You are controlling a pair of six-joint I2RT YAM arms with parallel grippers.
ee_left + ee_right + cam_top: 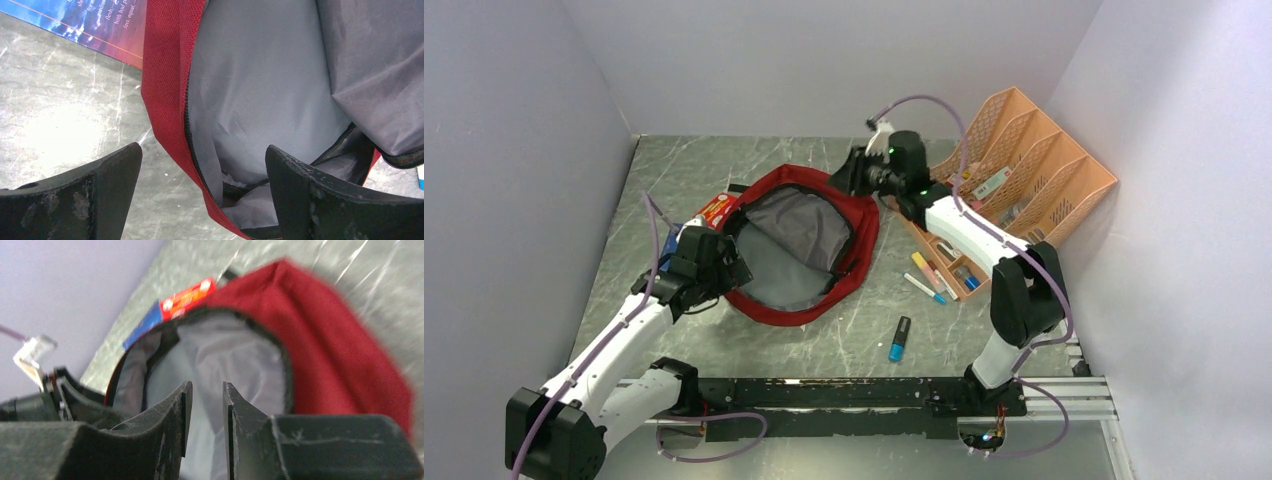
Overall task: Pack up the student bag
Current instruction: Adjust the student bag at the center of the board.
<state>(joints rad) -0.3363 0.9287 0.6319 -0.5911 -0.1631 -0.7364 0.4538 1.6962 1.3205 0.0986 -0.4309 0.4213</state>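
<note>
Pale lilac walls [824, 60] on three sides, grey marbled tabletop [824, 345], soft even light

Robot lab booth: plain lilac panels [514, 150] box a marbled desk [844, 345]; arm-mounting rail [824, 390] at six o'clock.

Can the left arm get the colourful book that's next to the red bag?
Probably yes. The book lies just past the open left gripper, with nothing on the part that shows. One edge seems tucked under the student bag, so it may need sliding out.
</note>
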